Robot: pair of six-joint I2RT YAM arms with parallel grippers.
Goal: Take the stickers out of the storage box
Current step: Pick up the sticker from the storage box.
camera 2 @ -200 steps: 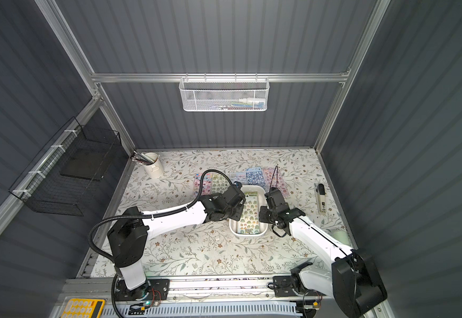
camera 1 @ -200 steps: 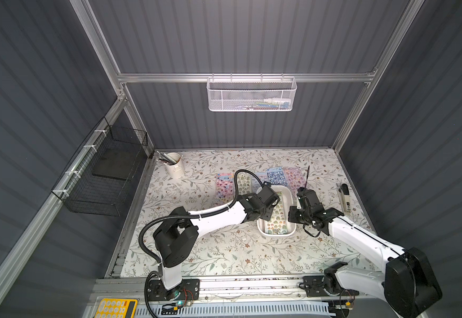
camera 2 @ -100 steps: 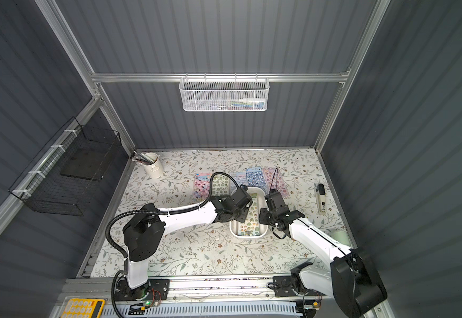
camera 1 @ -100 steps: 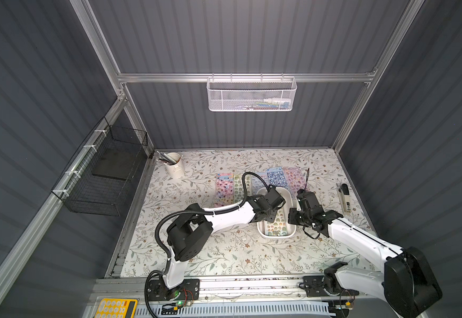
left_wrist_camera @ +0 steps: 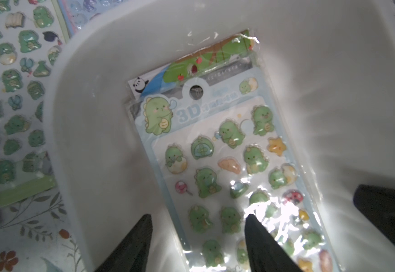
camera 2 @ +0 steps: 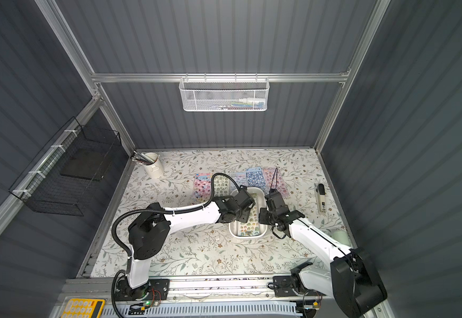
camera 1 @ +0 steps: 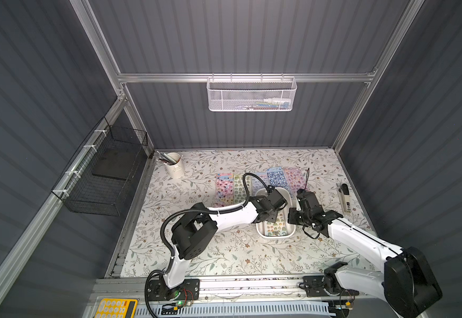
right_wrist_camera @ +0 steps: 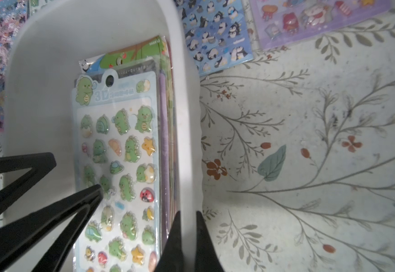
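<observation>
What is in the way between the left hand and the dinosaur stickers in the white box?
Nothing visible is. The left hand hangs open inside the storage box, right above the dinosaur sticker sheet that lies on top. The right hand pinches the box's side wall, beside that sheet, not over it.

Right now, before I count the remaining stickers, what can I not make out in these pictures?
Sheets under the dinosaur sticker sheet: right wrist view, it covers them; only edges show.
Middle of the storage box: both top views, the left arm covers it.
Contents of the white mesh basket: top views, too small, behind mesh.
Dinosaur sheet's lower end: left wrist view, glare and the picture edge.
</observation>
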